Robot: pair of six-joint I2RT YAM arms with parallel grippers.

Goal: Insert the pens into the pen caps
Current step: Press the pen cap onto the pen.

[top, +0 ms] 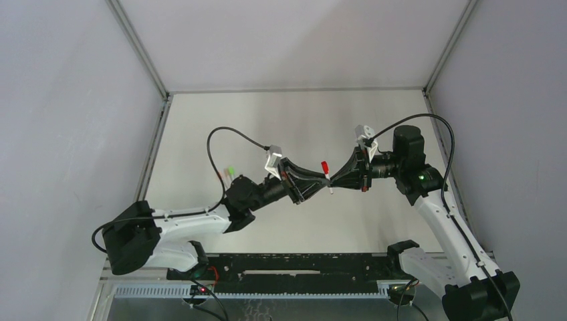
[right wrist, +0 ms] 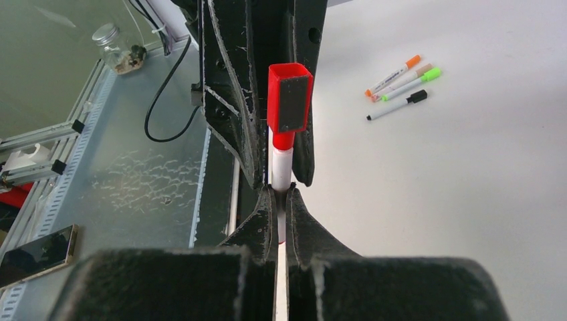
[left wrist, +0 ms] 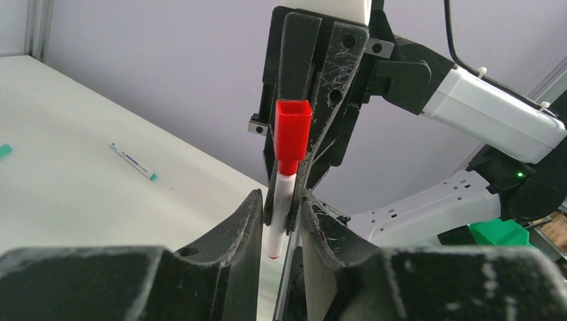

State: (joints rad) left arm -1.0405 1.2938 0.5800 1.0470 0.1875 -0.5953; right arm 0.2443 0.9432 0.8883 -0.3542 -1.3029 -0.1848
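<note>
1. The right gripper is clenched on the white barrel of the red pen, above the middle of the table. The red cap sits on the pen's 12 o'clock end.
2. The left gripper flanks the same barrel; I cannot tell whether it grips.
3. Risk: 2 crowded grips could twist the pen, loosening a half-seated cap or dropping both.

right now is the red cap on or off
On: the red cap sits over the end of the white pen in the right gripper.
</note>
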